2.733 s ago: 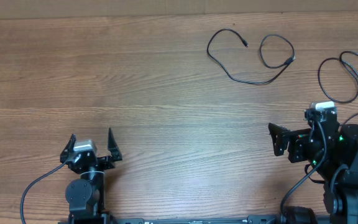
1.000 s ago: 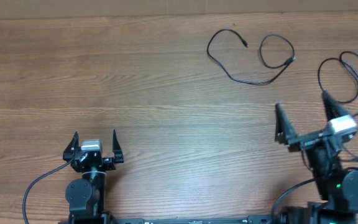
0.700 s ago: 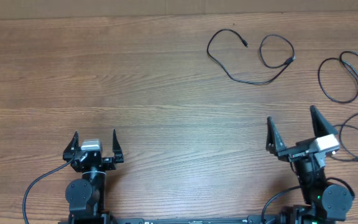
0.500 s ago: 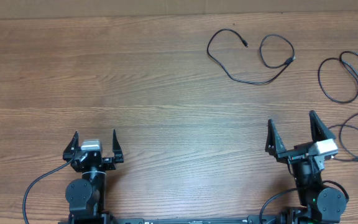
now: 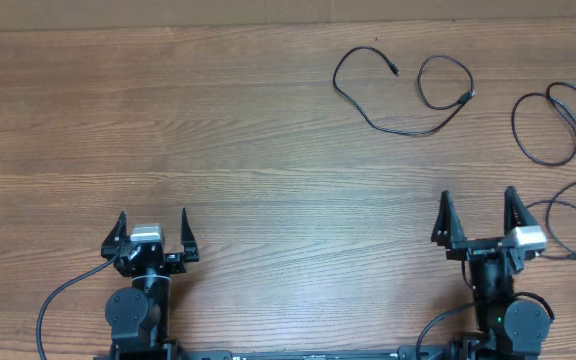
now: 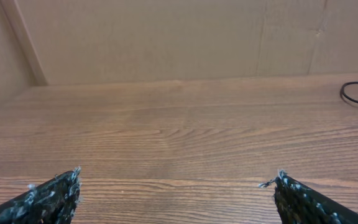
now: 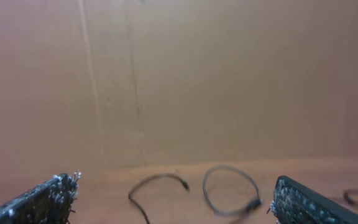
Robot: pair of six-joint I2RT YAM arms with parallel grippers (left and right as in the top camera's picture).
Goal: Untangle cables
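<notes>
One thin black cable lies at the far middle-right of the table, curling into two open loops, with small plugs at its ends. A second cable is coiled near the right edge, apart from the first. A third thin cord trails beside the right arm. My left gripper is open and empty at the near left. My right gripper is open and empty at the near right, well short of the cables. The right wrist view shows the looped cable ahead between the open gripper fingers.
A brown cardboard wall backs the wooden table. In the left wrist view, the open left gripper faces bare wood, with a cable end at the far right. Thick black arm wires run off the near edge.
The right arm has turned to face straight ahead, gripper still open. The left arm and the cables have stayed put.
</notes>
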